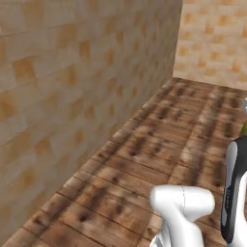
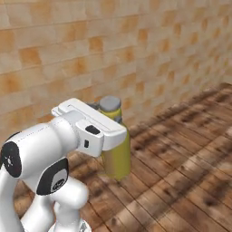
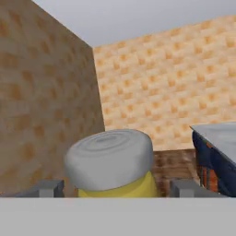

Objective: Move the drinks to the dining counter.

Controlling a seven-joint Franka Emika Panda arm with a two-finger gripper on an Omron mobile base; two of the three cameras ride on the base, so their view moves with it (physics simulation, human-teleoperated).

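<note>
step: the arm carries the amber bottle (image 2: 116, 154) through the room; I judge it is on the way to the dining counter, and the bottle is not yet set down.
pincer (image 3: 115, 188): closed on the amber bottle; one finger (image 3: 46, 188) stands on each side of it, just under the cap (image 3: 109, 159), and the bottle hangs in the air, so it is held.
bottle place: between the fingers, upright, with its body below the pincer and its cap just above the finger tips; well above the floor (image 2: 181, 181).
counter: a grey top with dark blue and red-brown below it shows to the right of the pincer and farther away; I think this is a corner of the dining counter, but I cannot tell for sure.
how to do it well: keep the bottle upright and the grip steady while the base drives; the grip is high, near the cap, so the long body can swing, and slow turns are safer.
at the counter: bring the bottle over the top, lower it until the bottom touches, and only then open the fingers.
danger: the wall (image 2: 90, 50) is near behind the pincer; the arm needs room when it swings.
bottle material: smooth, amber-yellow, round body, probably hard plastic or glass.
cap material: grey, wide, round, with faint rings on the top.
floor: dark wood planks, rough grain.
wall: tan brick-like blocks, matt.
</note>
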